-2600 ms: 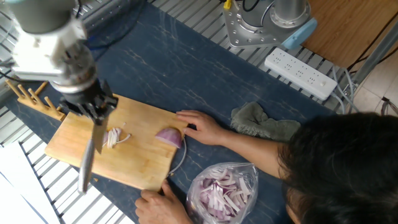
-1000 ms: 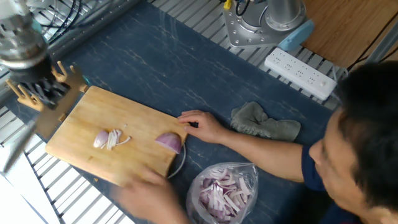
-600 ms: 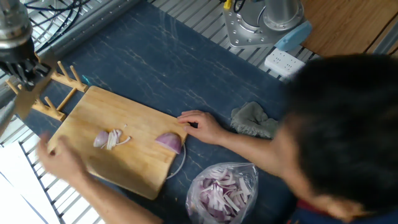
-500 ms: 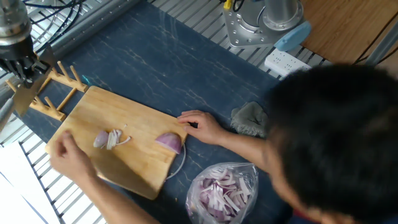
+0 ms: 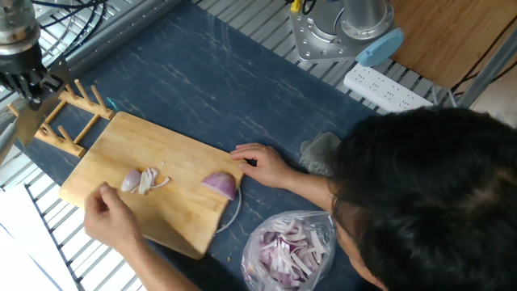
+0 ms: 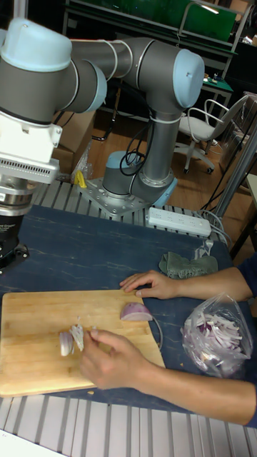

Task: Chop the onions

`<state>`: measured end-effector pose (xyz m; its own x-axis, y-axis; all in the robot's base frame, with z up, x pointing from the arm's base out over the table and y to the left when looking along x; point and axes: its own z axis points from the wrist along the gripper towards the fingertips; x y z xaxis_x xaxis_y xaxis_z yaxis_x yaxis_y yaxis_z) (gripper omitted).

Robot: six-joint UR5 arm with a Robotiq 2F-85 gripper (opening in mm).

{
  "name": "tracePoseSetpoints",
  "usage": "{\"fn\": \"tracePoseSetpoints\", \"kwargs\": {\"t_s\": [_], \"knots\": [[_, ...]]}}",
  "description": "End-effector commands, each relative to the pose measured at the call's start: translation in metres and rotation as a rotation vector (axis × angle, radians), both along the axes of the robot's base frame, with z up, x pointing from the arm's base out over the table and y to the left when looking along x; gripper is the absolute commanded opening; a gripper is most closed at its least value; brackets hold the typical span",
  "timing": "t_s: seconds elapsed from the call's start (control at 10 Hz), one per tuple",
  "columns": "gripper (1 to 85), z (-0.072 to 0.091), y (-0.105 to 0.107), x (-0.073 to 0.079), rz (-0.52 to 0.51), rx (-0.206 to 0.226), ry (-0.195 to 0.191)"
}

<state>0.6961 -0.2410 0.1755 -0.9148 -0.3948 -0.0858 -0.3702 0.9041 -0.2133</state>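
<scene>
Pale matt wood for the cutting board (image 5: 174, 190); on it a glossy purple onion half (image 5: 220, 183) and duller pink-white slices (image 5: 142, 180). Under the board, a matt dark blue mat (image 5: 202, 81). Beside the board, clear crinkled plastic bag (image 5: 288, 246), rumpled grey cloth (image 6: 187, 263), bare metal slats (image 5: 48, 234).

gripper (image 5: 31, 87) cropped at top-left edge, knife blade (image 5: 10, 144) blurred, cloth (image 5: 321, 152) half hidden behind head (image 5: 428, 202)

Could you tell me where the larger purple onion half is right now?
In the fixed view, the purple onion half sits on the cutting board near its right edge, beside the person's resting hand.
</scene>
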Motion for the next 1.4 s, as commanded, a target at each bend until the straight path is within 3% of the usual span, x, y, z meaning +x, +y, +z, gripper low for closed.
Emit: {"fn": "tracePoseSetpoints", "kwargs": {"t_s": [0.0, 0.3, 0.6, 0.9, 1.3], "knots": [[1.0, -0.001, 0.001, -0.007, -0.045, 0.021, 0.016], [1.0, -0.012, 0.008, -0.02, -0.122, 0.086, 0.055], [1.0, -0.027, -0.01, -0.019, -0.104, 0.084, 0.028], [1.0, -0.046, -0.002, -0.025, -0.144, 0.167, 0.03], [1.0, -0.072, -0.01, -0.027, -0.128, 0.192, 0.011]]}}
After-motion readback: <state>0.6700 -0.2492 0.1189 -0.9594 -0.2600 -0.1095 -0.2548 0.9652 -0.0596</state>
